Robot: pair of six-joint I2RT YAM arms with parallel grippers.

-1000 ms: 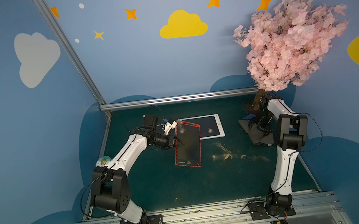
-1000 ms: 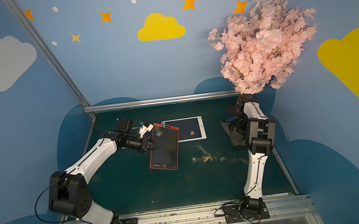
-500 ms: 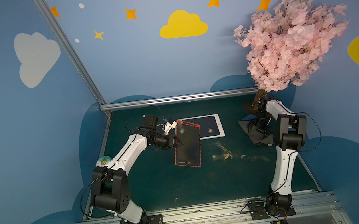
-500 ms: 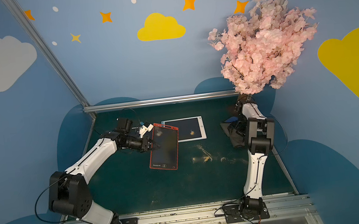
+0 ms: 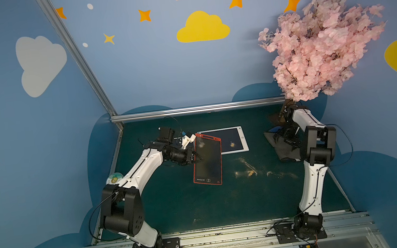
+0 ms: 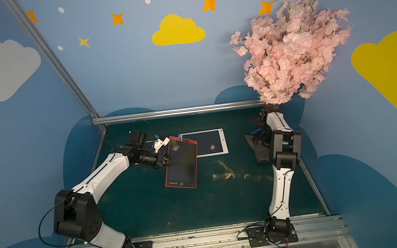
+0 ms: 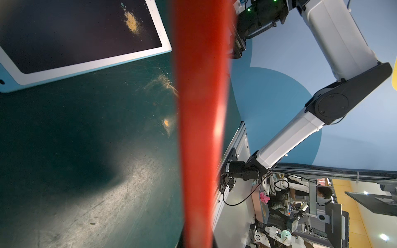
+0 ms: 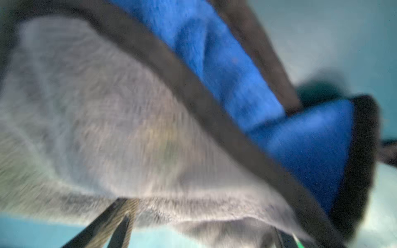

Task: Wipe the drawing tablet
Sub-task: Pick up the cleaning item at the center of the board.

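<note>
**Status:** early stage; no wiping stroke has landed. The left claw [image 5: 196,158] is clamped on the long edge of the red drawing tablet [image 5: 208,162]. It holds the tablet tilted above the desk [image 5: 177,209], near the middle. In both top views the tablet's far corner overlaps the white tablet [image 5: 232,136]. A pale smudge [image 5: 202,143] shows on the red tablet's screen near its far end, so the surface is not clean.

The right claw [image 8: 199,234] is at the cloth heap [image 5: 284,151] by the right rear of the desk, well apart from the red tablet. In the right wrist view its jaws stand wide, with grey and blue fabric lying across them. Nothing is pinched, as far as the blurred picture shows.

**Outstanding, in my judgement:** grip the cloth, carry it over, and rub the screen until the smudge is gone.

**Count:**
- two arms
- two tablets, one red-framed and one white-framed
- one orange powder spot [image 5: 232,144] on the white tablet
- several powder streaks [image 5: 248,172] on the desk
- one cloth heap, grey and blue; whether one piece or two I cannot tell
- one pink blossom tree [image 5: 319,48]
</note>
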